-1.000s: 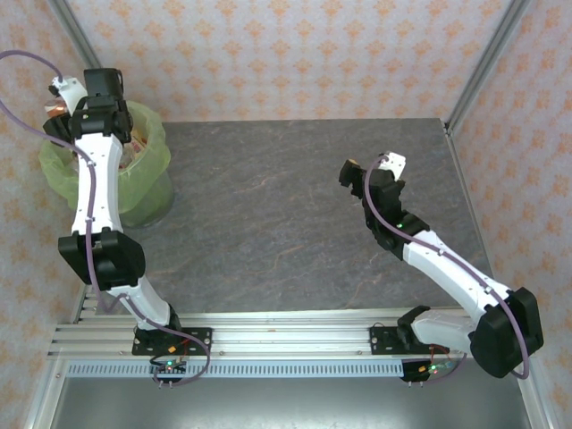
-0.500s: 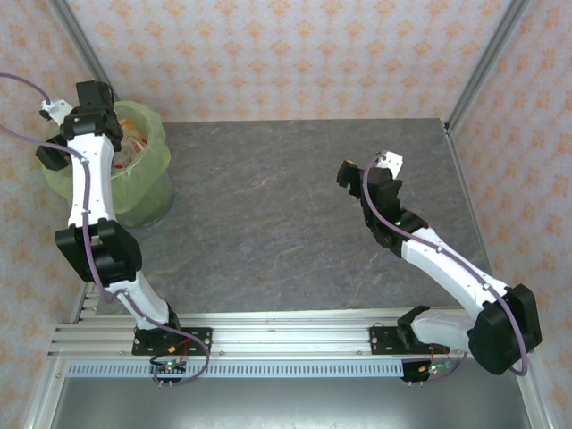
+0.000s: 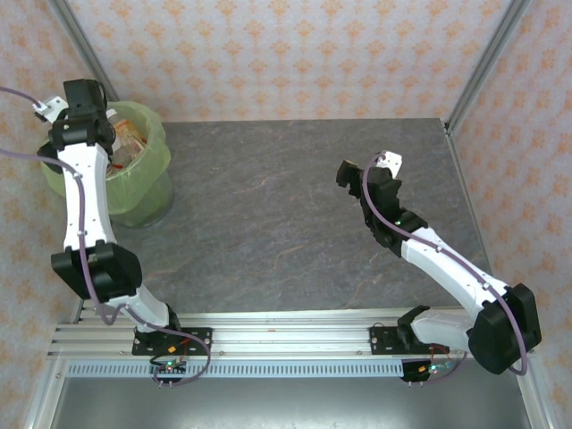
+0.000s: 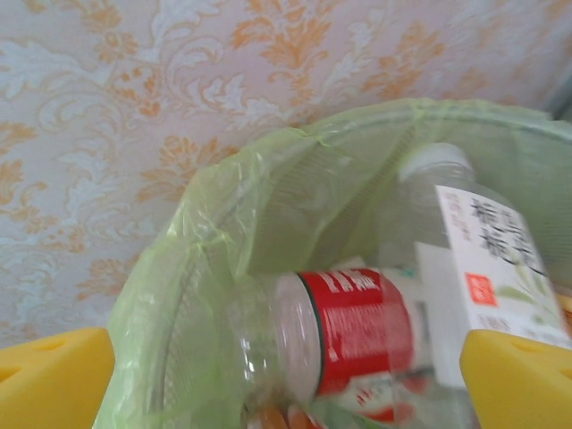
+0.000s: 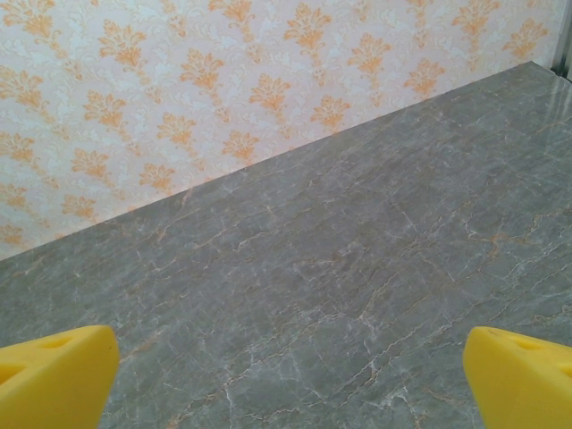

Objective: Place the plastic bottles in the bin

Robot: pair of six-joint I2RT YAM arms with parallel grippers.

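The bin (image 3: 147,174), lined with a light-green bag, stands at the table's far left. Several plastic bottles (image 3: 125,147) lie inside it. In the left wrist view a clear bottle with a red label (image 4: 357,326) lies on its side in the bin (image 4: 223,206), beside a white-capped bottle with a white label (image 4: 483,241). My left gripper (image 3: 85,98) hangs over the bin's left rim, open (image 4: 286,393), with nothing held between its yellow fingers (image 4: 54,375). My right gripper (image 3: 349,172) hovers open (image 5: 286,384) above bare table.
The grey marble-look table (image 3: 286,214) is walled by orange-patterned panels at the back and both sides. A metal post (image 3: 478,63) stands at the back right corner. The bin sits close against the left wall.
My left gripper has opened wide over the bin and its arm has swung a little to the left. The right arm has not moved.
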